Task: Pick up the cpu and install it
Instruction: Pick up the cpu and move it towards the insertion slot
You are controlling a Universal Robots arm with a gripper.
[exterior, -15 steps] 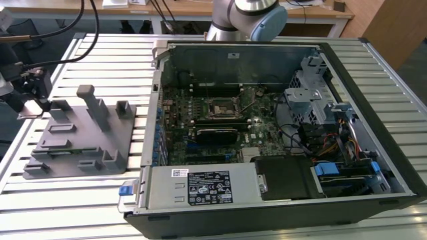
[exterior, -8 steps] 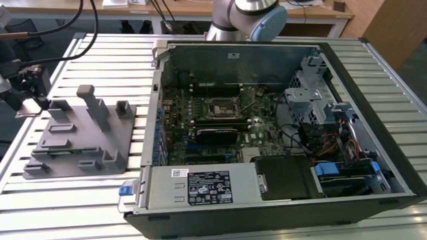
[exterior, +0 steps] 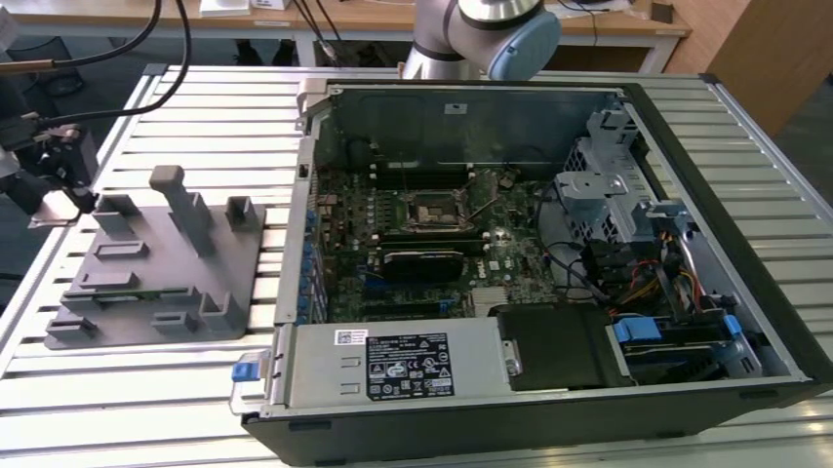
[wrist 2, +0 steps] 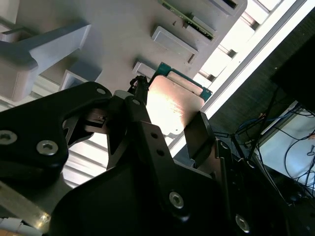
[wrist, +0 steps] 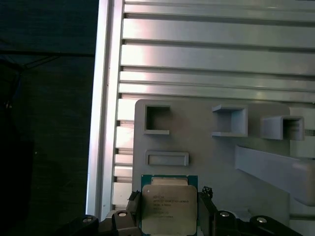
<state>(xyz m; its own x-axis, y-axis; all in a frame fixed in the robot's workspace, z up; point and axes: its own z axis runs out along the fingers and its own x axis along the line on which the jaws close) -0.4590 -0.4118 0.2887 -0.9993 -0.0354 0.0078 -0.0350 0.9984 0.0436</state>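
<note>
The cpu [wrist: 169, 206] is a flat square chip with a silvery top and a thin green rim. It sits between the two black fingers of my gripper [wrist: 169, 196], which press on its opposite edges. In the second wrist view the cpu [wrist 2: 172, 105] gleams between the fingers [wrist 2: 198, 133]. It is over the corner of the grey holder tray [wrist: 221, 162]. In the exterior view my gripper [exterior: 62, 171] hangs at the far left, beside the tray [exterior: 156, 263]. The motherboard socket [exterior: 426, 213] lies inside the open computer case [exterior: 547, 409].
The tray carries upright grey posts [exterior: 176, 200] and small pockets [wrist: 157, 119]. The slatted metal table's edge [wrist: 106, 123] runs close beside my gripper. Cables [exterior: 143, 44] hang at the exterior view's left. Drive cages and wiring [exterior: 625, 214] fill the case's right side.
</note>
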